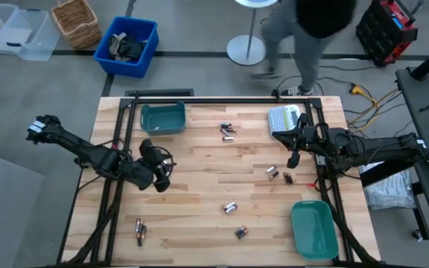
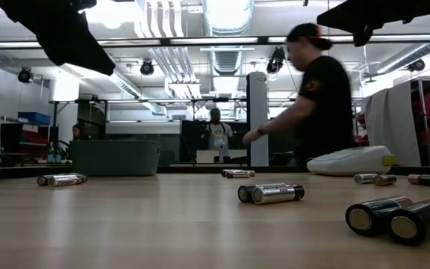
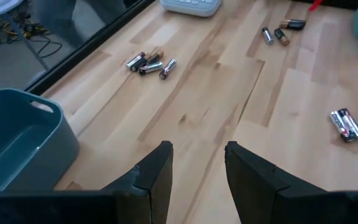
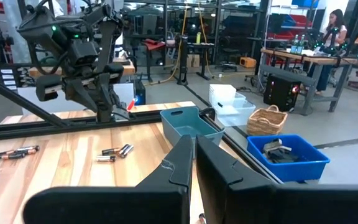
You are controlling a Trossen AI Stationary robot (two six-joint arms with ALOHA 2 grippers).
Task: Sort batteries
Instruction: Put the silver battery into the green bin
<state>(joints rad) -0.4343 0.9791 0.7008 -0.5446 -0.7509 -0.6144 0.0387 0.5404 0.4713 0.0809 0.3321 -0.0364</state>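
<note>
Small cylindrical batteries lie on their sides in loose groups on the wooden table: one group [image 1: 228, 131] near the far edge, one [image 1: 278, 173] at the right, two groups [image 1: 229, 208] [image 1: 240, 232] toward the near edge and one [image 1: 140, 229] at the near left. My left gripper [image 1: 164, 177] hangs over the table's left half, open [image 3: 197, 168], with bare wood between its fingers. My right gripper [image 1: 292, 156] hovers at the right, shut [image 4: 191, 163] and holding nothing.
A teal bin [image 1: 162, 117] stands at the far left and another [image 1: 313, 227] at the near right. A grey-white label maker [image 1: 285, 119] lies at the far right. Beyond the far edge a person [image 2: 319, 97] walks by, near a small round white table.
</note>
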